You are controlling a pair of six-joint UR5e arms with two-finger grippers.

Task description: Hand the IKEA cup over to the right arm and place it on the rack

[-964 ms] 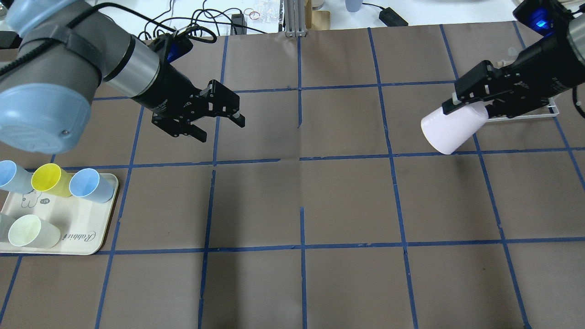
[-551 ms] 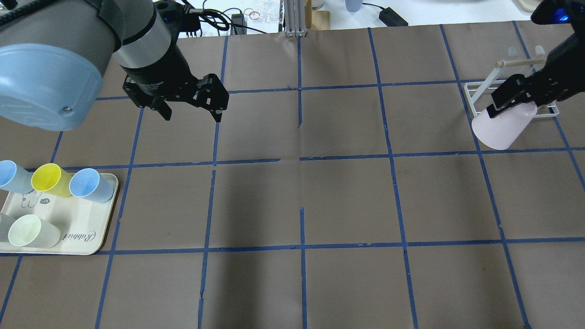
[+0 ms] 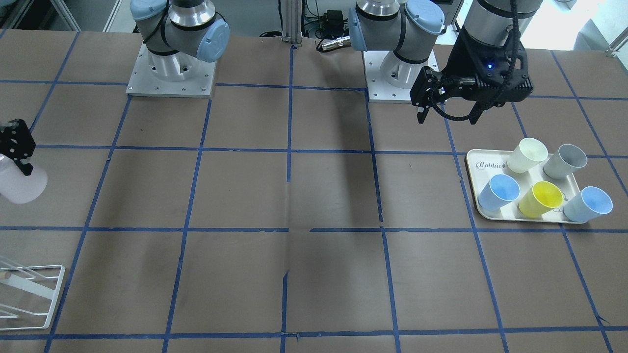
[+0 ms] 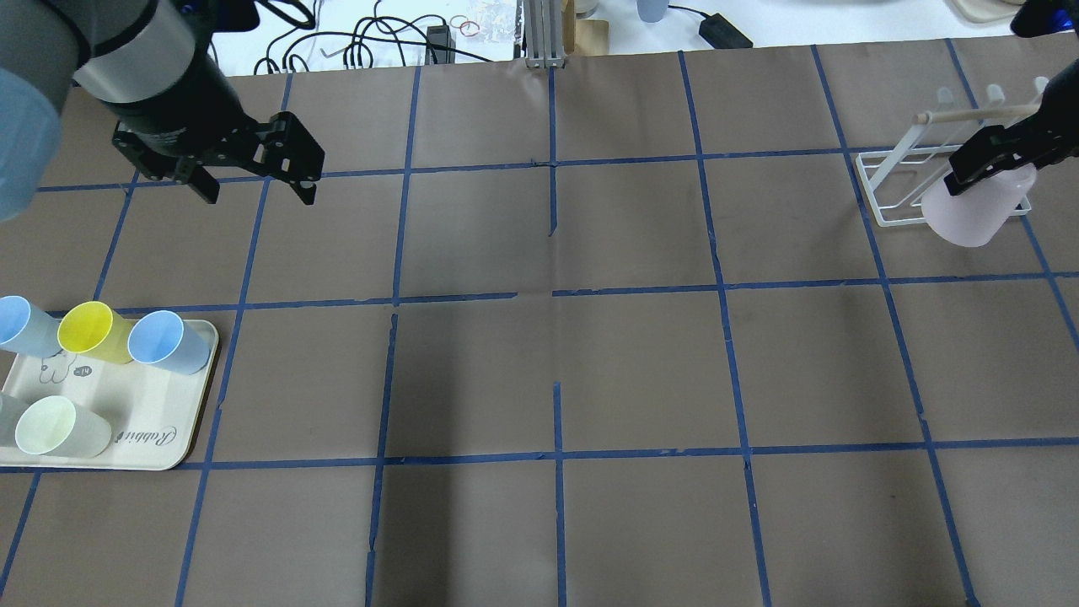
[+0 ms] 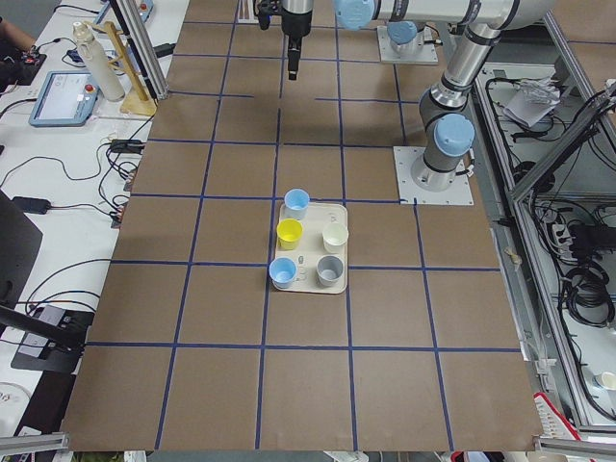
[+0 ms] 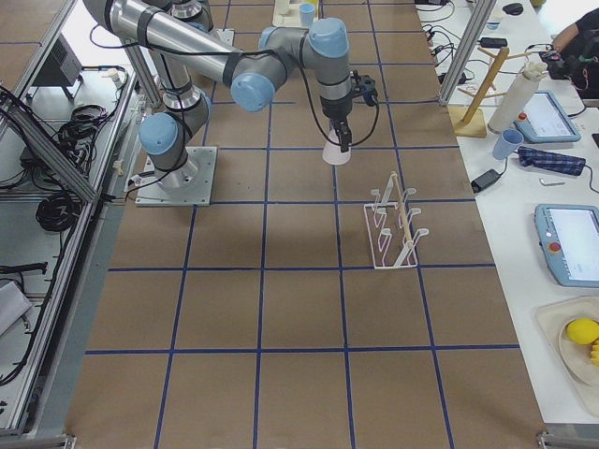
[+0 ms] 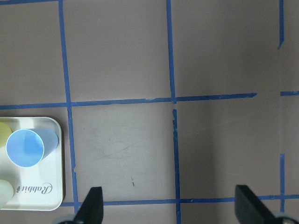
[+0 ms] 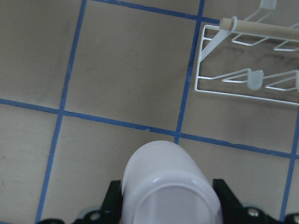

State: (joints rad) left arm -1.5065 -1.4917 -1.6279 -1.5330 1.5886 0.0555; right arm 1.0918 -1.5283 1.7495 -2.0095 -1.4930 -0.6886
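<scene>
The pale pink IKEA cup (image 4: 969,215) hangs in my right gripper (image 4: 982,181), which is shut on its narrow end, with the wide end pointing down. It is in the air on the robot's side of the white wire rack (image 4: 885,190), apart from it. The cup (image 8: 166,182) fills the bottom of the right wrist view, with the rack (image 8: 243,79) and its wooden peg ahead. The cup (image 3: 19,184) and the rack (image 3: 29,294) show at the left edge of the front view. My left gripper (image 4: 257,192) is open and empty above the table, far left.
A cream tray marked "Rabbit" (image 4: 152,438) at the front left holds several cups, among them blue (image 4: 164,341), yellow (image 4: 88,330) and cream-white (image 4: 55,426). Blue tape lines grid the brown table. Cables and clutter lie beyond the far edge.
My right gripper carried the pink cup to the right, up to the rack. My left arm swung left and back, still open and empty.
</scene>
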